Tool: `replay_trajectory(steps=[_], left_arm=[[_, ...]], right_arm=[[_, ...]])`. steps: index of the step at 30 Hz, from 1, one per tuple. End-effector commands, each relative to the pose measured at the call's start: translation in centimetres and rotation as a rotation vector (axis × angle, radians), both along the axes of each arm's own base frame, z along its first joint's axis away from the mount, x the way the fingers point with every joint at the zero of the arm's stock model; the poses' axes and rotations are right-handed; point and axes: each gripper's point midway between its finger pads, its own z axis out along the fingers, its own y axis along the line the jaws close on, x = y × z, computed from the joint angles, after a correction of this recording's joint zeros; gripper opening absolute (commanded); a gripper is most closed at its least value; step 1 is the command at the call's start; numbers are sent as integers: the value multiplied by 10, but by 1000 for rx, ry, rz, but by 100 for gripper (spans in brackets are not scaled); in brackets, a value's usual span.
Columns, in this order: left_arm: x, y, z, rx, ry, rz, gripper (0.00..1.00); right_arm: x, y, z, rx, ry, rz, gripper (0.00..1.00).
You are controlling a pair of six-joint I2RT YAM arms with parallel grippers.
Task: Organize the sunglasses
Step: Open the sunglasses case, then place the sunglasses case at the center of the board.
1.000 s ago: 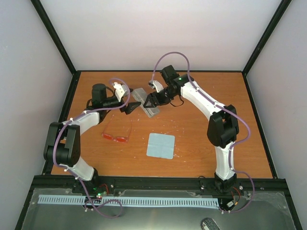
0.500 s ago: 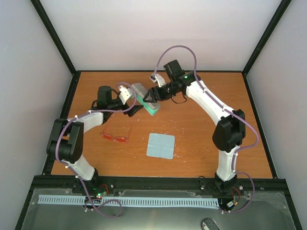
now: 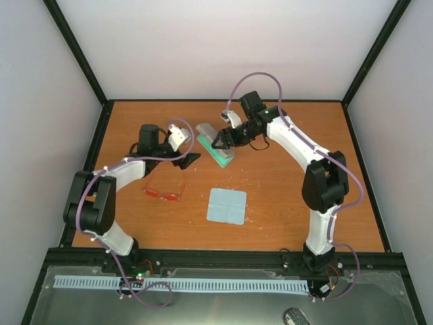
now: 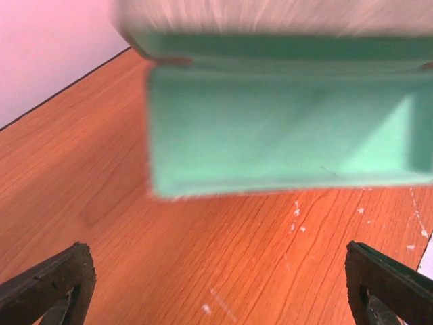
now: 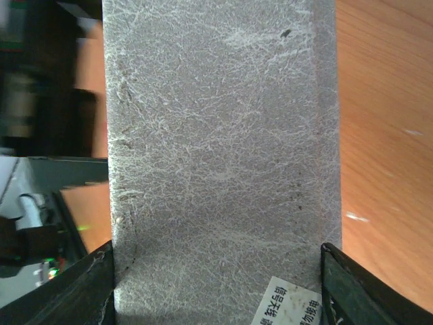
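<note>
Sunglasses, thin red-orange frame and reddish lenses, lie flat on the worktop in its left half, with the temple arms unfolded and pointing toward the far wall. Nothing touches them. Just beyond them hangs the left hand, released, its fingers spread wide with only bare wood between them. A light blue square cloth lies to their right, apart from them.

Farther back the case stands open, its green inside facing the left wrist camera. The right hand is clamped on the case's grey lid, one finger at each long edge. A white sticker on that lid carries printed Chinese characters, cut off by the frame edge and too partial to read.

The worktop is orange-brown wood grain, flecked with small white marks. Pale walls close it in on three sides, with black frame posts at the corners.
</note>
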Motion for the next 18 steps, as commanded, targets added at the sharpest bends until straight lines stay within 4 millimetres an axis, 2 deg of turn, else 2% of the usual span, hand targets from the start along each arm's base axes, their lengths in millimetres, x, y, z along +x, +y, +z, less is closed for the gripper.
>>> replay_trajectory(steps=[1,5,6,10,15,18], left_arm=[[-4,32,11,32,-13,70,99],[-8,57,2,74,-5,112,100],[-9,61,0,82,-4,118,100],[-6,69,1,100,-11,136,100],[0,69,6,94,-16,140,100],[3,68,6,91,-12,138,99]], right_arm=[[32,-37,-45,-76,39,-54,3],[58,-56,-69,-81,87,-89,3],[62,-59,-84,-90,124,-82,3],[64,-55,-115,-86,238,-19,3],[62,-51,-138,-53,340,-5,4],[58,-54,-151,-63,380,-12,11]])
